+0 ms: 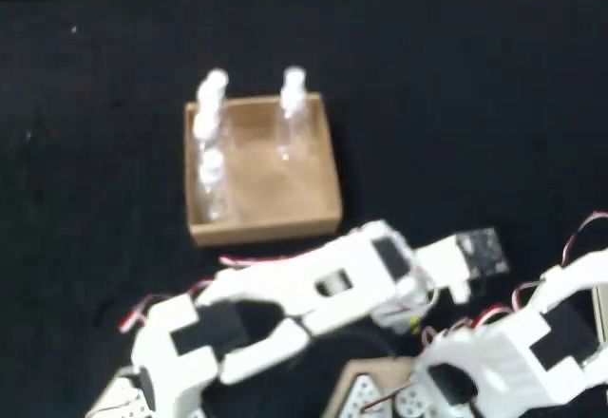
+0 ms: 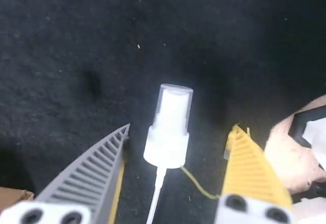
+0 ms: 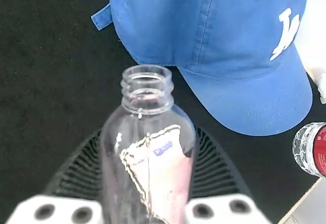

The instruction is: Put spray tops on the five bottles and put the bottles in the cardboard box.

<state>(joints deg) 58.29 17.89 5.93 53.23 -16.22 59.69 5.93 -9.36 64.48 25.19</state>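
My left gripper (image 2: 181,129) is spread wide, with the grey finger (image 2: 91,173) on one side and the yellow finger (image 2: 247,163) on the other. A spray top (image 2: 168,127) sits in the gap between them and touches neither. Its clear cap points away from my wrist, and its thin white dip tube (image 2: 155,201) runs back toward me. Beneath it is the black cloth (image 2: 76,40).

My right gripper (image 3: 147,132) is clamped on a bare bottle (image 3: 147,152). The curved black fingers (image 3: 76,168) hug both its sides. Its threaded neck is uncovered and points away from my wrist, and a pale label shows through the clear wall. Beyond the neck a blue cap (image 3: 214,46) lies on the cloth. Beside that is a red-labelled bottle (image 3: 311,150), near the cloth's edge.

Seen from above, my left arm (image 1: 323,285) stretches from seven o'clock toward the table's middle, and my right arm (image 1: 513,351) sits at five o'clock. Farther out, between ten and eleven o'clock from my left wrist, stands the cardboard box (image 1: 266,223). Four bottles with spray tops stand upright in it. The first bottle (image 1: 211,104) is in its eleven o'clock corner. The second bottle (image 1: 293,104) is in its one o'clock corner. The third and fourth bottles are against its nine o'clock wall.
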